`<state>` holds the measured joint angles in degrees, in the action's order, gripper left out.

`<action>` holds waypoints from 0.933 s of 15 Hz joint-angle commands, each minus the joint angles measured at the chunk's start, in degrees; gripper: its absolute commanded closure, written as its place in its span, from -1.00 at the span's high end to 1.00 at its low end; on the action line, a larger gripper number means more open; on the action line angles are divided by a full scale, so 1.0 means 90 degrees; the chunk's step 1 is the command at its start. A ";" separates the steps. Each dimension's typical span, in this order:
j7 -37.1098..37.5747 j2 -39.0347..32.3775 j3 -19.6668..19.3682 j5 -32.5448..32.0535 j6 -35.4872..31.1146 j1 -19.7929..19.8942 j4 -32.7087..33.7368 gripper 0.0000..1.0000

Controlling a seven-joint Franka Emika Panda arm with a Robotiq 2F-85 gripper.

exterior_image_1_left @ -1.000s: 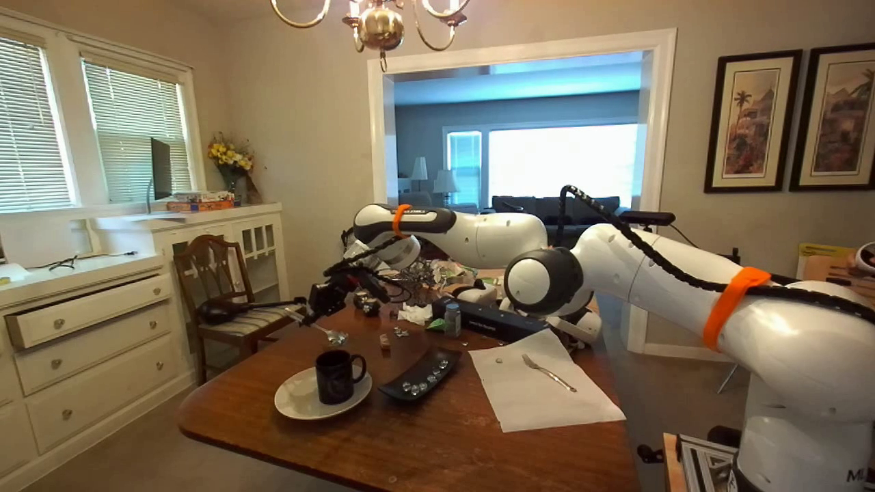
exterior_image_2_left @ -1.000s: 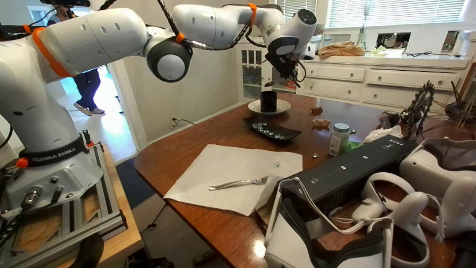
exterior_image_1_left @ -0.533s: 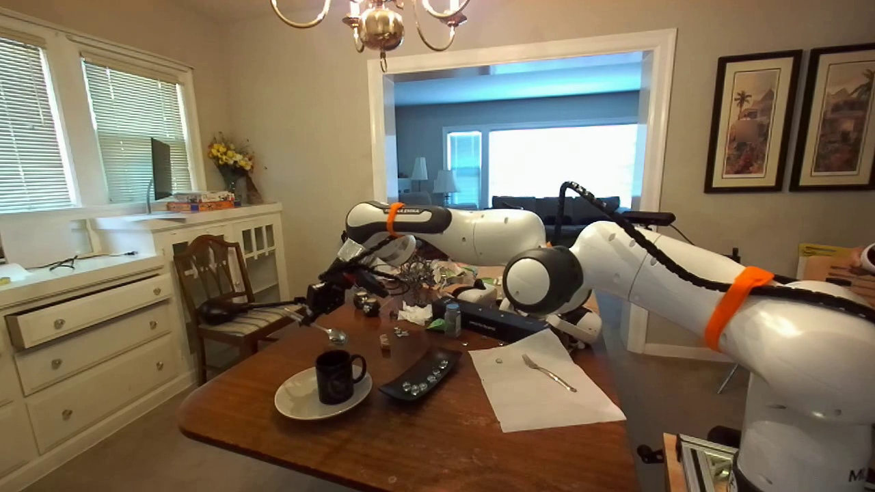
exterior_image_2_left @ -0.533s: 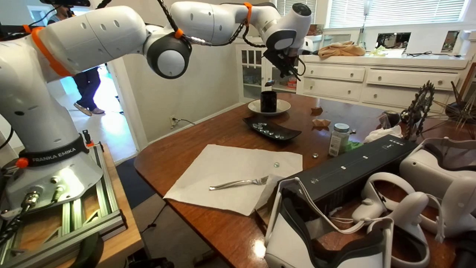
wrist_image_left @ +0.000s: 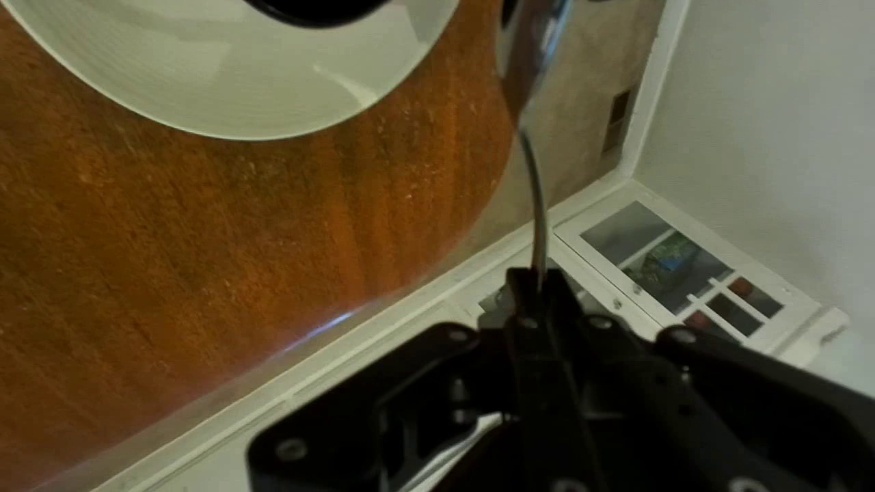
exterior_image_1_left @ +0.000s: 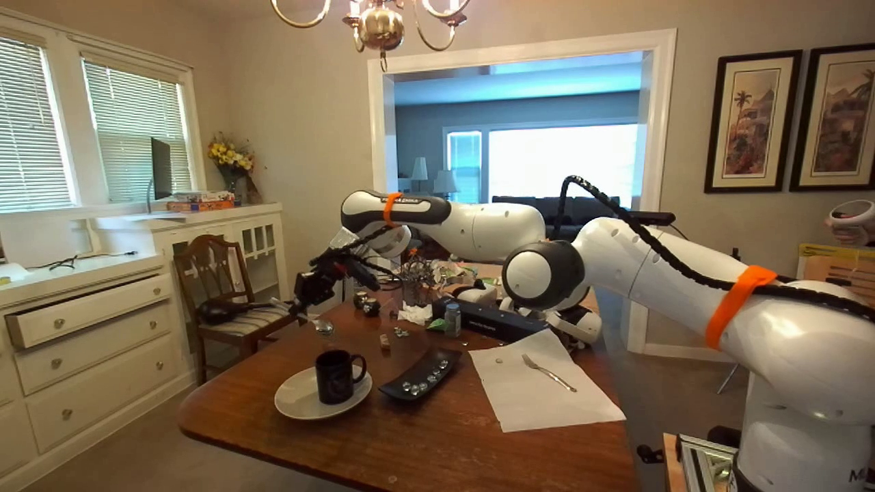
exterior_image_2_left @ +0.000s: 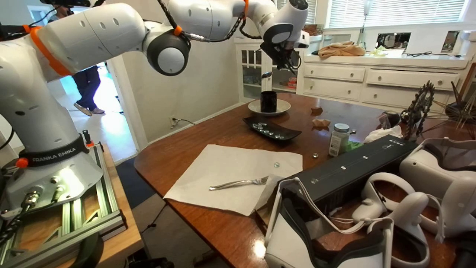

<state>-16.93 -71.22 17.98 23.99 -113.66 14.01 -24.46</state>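
My gripper [wrist_image_left: 539, 280] is shut on the handle of a metal spoon [wrist_image_left: 535, 174], which points away from the fingertips. The spoon's bowl [exterior_image_1_left: 324, 327] hangs in the air above the table, higher than the rim of a black mug [exterior_image_1_left: 335, 379]. That mug stands upright on a round pale plate [exterior_image_1_left: 292, 403]; both show in both exterior views. In the wrist view only the mug's dark base edge [wrist_image_left: 314, 10] and part of the plate [wrist_image_left: 205, 89] appear. Spoon and mug are apart. Whether the spoon's bowl carries anything cannot be made out.
Beside the plate lies a black curved dish [exterior_image_2_left: 286, 134] with several clear glass beads. A fork [exterior_image_2_left: 234, 183] rests on a white sheet [exterior_image_2_left: 208, 167]. A capped bottle [exterior_image_2_left: 339, 139], a long black box [exterior_image_2_left: 357, 163] and white headsets [exterior_image_2_left: 282, 242] occupy the other side.
The arm has risen, lifting the spoon higher above the mug and shifting it slightly to the left in both exterior views. Mug, plate and dish have stayed put.
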 commanded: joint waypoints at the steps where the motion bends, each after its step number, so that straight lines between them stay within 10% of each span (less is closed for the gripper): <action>1: 0.0116 0.0150 0.0554 0.0633 -0.0078 0.0380 0.0022 -0.97; 8: 0.0004 0.0067 0.1318 0.2122 -0.0080 0.1212 0.0055 -0.97; 14: 0.0789 -0.0087 0.0793 0.2409 0.0656 0.1512 -0.0004 -0.97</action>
<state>-14.31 -71.32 27.55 44.56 -111.78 26.87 -24.50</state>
